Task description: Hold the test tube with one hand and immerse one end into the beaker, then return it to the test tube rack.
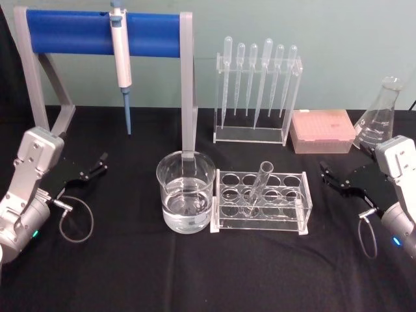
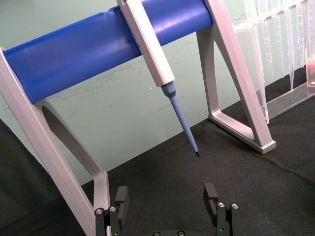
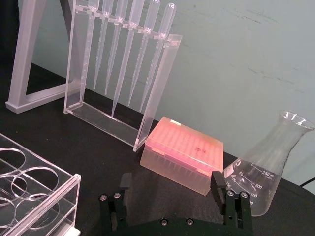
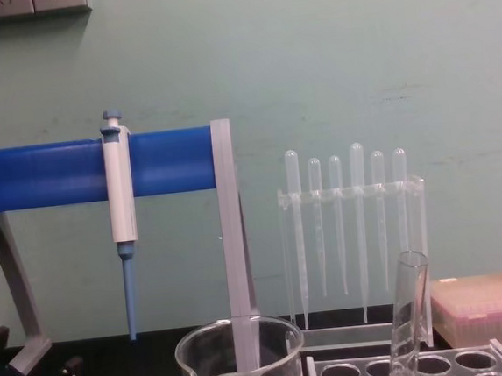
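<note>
The test tube (image 1: 258, 187) leans in a hole of the clear rack (image 1: 286, 220) at the table's centre; its open rim also rises in the chest view (image 4: 409, 310). Just left of the rack stands the beaker (image 1: 185, 192), holding clear liquid, its rim visible low in the chest view (image 4: 239, 347). My left gripper (image 1: 99, 164) rests open at the far left of the table, well apart from the beaker, fingers spread in the left wrist view (image 2: 167, 196). My right gripper (image 1: 329, 175) sits open at the far right, beyond the rack, empty in the right wrist view (image 3: 172, 189).
A blue-barred stand (image 1: 104, 34) holds a white-and-blue pipettor (image 1: 120, 55) at the back left. Behind the tube rack is a pipette rack (image 1: 257, 97), with a pink tip box (image 1: 322, 130) and a conical flask (image 1: 380, 117) at the back right. Black cloth covers the table.
</note>
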